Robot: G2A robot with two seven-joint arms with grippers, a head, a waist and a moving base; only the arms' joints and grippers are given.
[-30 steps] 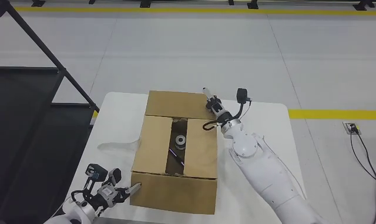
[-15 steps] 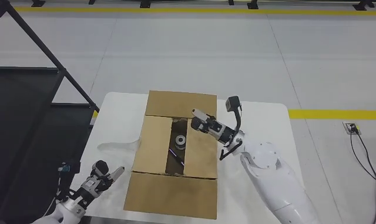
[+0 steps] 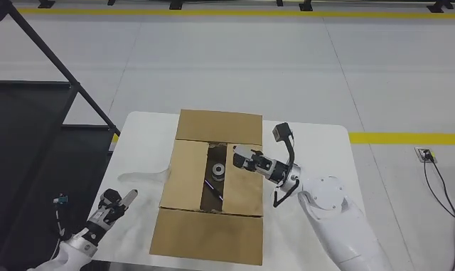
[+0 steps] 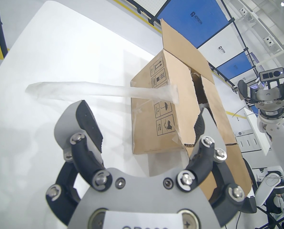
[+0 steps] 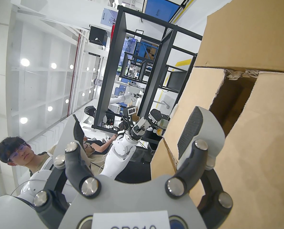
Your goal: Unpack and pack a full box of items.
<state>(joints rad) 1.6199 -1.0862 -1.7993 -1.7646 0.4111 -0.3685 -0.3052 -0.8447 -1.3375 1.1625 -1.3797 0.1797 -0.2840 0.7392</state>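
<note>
Risk: your right gripper [image 3: 237,158], fingers spread, hovers over the half-open brown cardboard box [image 3: 213,232] on the white table [image 3: 142,139]; catching the cardboard could tear or drag it. Left gripper [image 3: 119,197], fingers spread, sits apart.

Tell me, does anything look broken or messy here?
Yes. The cardboard box has ragged, torn flap edges around its opening. A peeled strip of clear tape sticks out from its side over the white table. Nothing looks spilled.
</note>
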